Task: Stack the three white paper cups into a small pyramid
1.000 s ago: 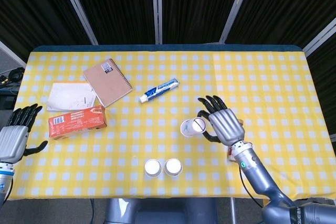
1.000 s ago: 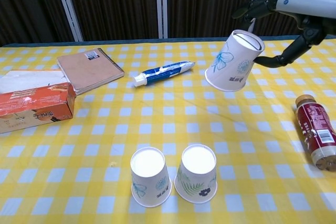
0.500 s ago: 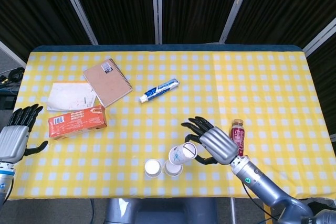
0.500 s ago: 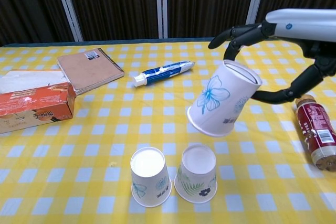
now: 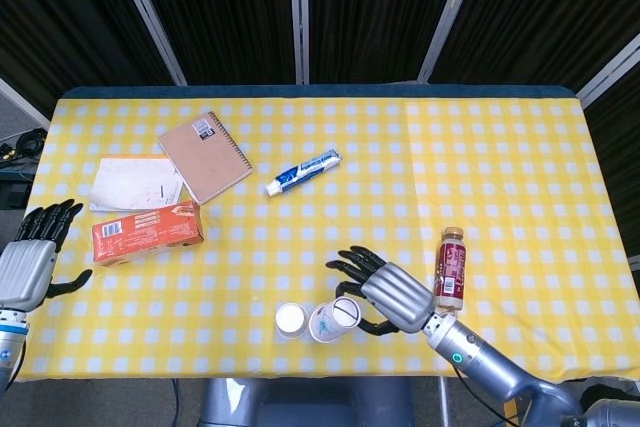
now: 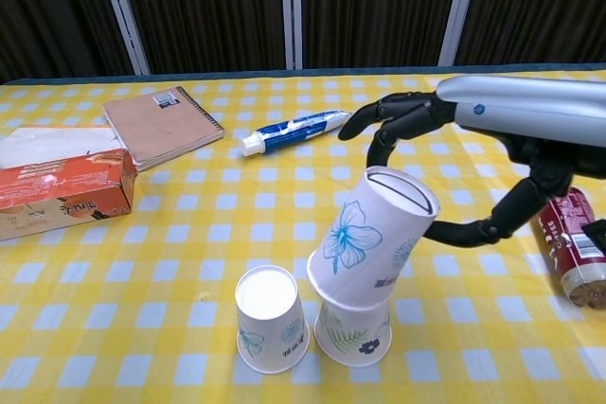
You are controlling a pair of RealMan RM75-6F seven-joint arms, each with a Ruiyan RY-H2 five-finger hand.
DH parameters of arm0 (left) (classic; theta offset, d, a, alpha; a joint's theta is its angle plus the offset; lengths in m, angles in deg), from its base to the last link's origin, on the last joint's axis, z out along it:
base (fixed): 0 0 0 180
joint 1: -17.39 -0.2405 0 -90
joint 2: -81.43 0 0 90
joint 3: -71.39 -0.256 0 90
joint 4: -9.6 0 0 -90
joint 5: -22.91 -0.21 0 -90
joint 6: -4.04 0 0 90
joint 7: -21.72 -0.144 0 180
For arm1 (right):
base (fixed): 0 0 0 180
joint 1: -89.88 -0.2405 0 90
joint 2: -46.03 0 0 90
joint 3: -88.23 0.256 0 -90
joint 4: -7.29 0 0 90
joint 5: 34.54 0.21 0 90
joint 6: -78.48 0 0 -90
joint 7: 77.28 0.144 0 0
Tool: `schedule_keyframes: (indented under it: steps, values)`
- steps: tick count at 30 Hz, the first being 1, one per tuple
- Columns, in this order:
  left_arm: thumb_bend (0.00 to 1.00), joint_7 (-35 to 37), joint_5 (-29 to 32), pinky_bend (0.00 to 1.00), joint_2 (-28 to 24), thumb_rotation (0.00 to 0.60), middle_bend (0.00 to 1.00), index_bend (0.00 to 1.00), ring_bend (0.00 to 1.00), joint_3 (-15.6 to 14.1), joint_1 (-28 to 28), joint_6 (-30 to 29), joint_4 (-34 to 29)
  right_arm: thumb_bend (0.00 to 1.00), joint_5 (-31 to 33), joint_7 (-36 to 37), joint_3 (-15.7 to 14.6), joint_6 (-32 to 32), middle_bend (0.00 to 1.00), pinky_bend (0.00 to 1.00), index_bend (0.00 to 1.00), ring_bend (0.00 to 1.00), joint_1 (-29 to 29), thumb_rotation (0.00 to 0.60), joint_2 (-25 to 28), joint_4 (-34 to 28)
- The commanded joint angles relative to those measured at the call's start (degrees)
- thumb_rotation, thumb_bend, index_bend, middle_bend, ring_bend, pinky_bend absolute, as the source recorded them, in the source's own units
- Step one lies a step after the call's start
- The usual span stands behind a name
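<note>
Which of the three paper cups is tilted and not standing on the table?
The butterfly-print cup, held by the right robot hand; the plain-topped cup and fern-print cup stand inverted.

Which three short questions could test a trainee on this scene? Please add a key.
1. True or false: the tilted cup in the right hand stands level across both base cups.
2. What lies nearest the right hand: A notebook, B bottle, C toothpaste?
3. The left hand holds ____.

Key:
1. False; it leans over the fern-print cup only, not the other base cup.
2. B, the bottle.
3. Nothing.
</note>
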Motion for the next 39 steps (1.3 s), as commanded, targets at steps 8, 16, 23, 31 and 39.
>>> schedule_keyframes:
  steps: [8, 16, 23, 31, 39]
  values:
    - [0.25, 0.6, 0.0, 0.0, -0.1, 0.6, 0.0, 0.0, 0.0, 0.1, -0.1, 0.3, 0.2, 0.29, 2.6, -6.5, 2.0, -0.5, 0.12, 0.0, 0.47, 0.0, -0.2, 0.6, -4.2, 0.3]
    - [0.25, 0.5, -0.1, 0.0, -0.4, 0.6, 0.0, 0.0, 0.0, 0.0, -0.1, 0.6, 0.0, 0.28, 3.2, -9.6, 1.7, -0.7, 0.12, 0.0, 0.47, 0.0, 0.0, 0.6, -7.3, 1.0]
    - [0.25, 0.2, 0.1, 0.0, -0.4, 0.6, 0.0, 0.0, 0.0, 0.0, -0.1, 0.9, -0.2, 0.28, 3.9, -11.3, 2.0, -1.1, 0.12, 0.0, 0.47, 0.0, 0.1, 0.6, -9.6, 2.4]
    - [0.25, 0.4, -0.2, 0.0, -0.7, 0.6, 0.0, 0.0, 0.0, -0.1, -0.2, 0.9, -0.4, 0.28, 5.0, -13.3, 2.5, -1.6, 0.12, 0.0, 0.47, 0.0, 0.3, 0.6, -11.0, 3.3]
    - [0.25, 0.2, 0.2, 0.0, -0.7, 0.6, 0.0, 0.0, 0.0, 0.0, 0.0, 1.5, -0.4, 0.27, 5.6, -14.4, 2.3, -1.3, 0.12, 0.0, 0.47, 0.0, 0.4, 0.6, -11.1, 3.7]
